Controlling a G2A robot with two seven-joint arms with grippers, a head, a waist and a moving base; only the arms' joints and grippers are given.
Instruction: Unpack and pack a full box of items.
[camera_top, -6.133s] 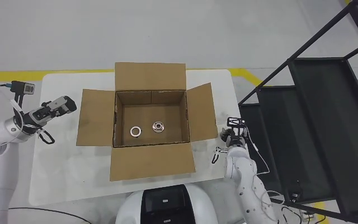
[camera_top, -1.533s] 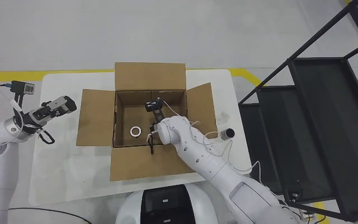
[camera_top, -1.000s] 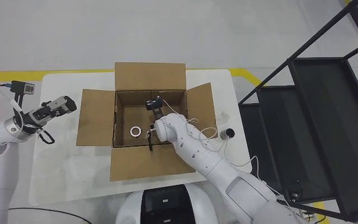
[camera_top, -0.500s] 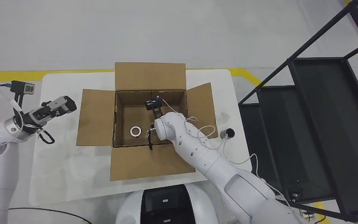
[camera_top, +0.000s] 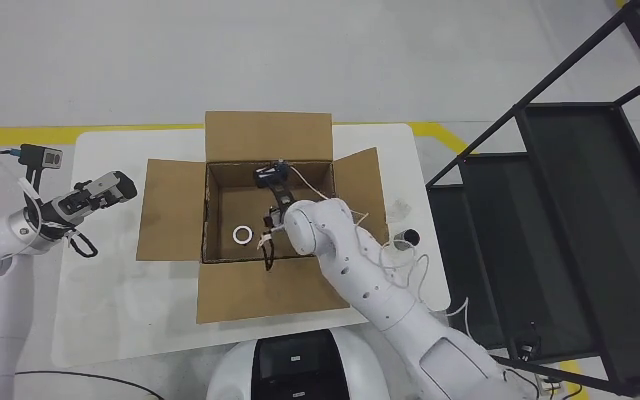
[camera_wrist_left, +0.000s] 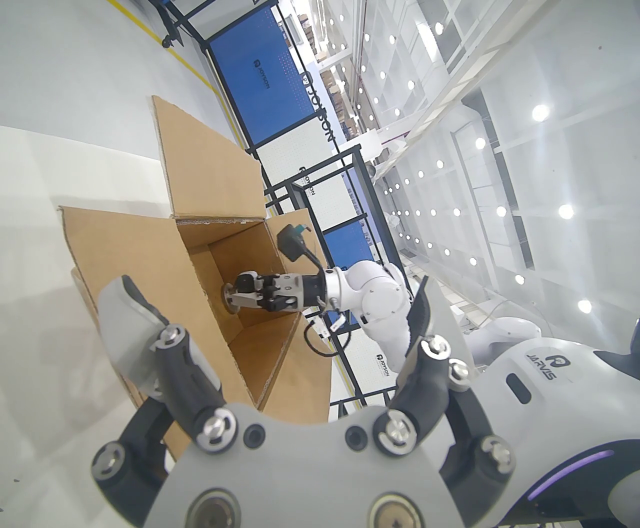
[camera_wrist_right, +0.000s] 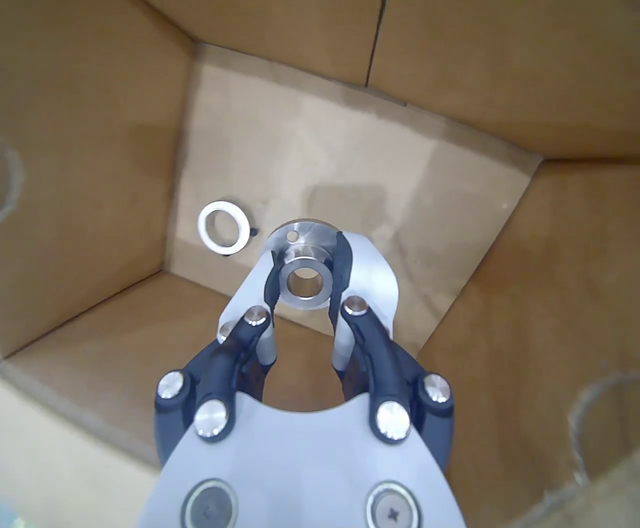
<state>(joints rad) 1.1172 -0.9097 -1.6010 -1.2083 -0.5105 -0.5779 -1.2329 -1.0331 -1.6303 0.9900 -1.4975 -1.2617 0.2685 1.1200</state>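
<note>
One flanged bushing (camera_wrist_right: 299, 239) sat clamped in right gripper (camera_wrist_right: 305, 276), inside cardboard box (camera_top: 268, 135), washer (camera_wrist_right: 223, 228) lay on box floor, left gripper (camera_top: 120, 186) gaped wide outside.

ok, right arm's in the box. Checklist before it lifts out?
1. Right hand shut on the metal part, gripped by its raised hub: ok.
2. Metal part level in the grip, not tilted: ok.
3. Metal part clear of the box floor: cannot tell.
4. Ring lies flat on the floor, apart from the held part: ok.
5. Flaps folded outward, way up looks free: ok.
6. Left hand open and outside the box, off the lift path: ok.
</note>
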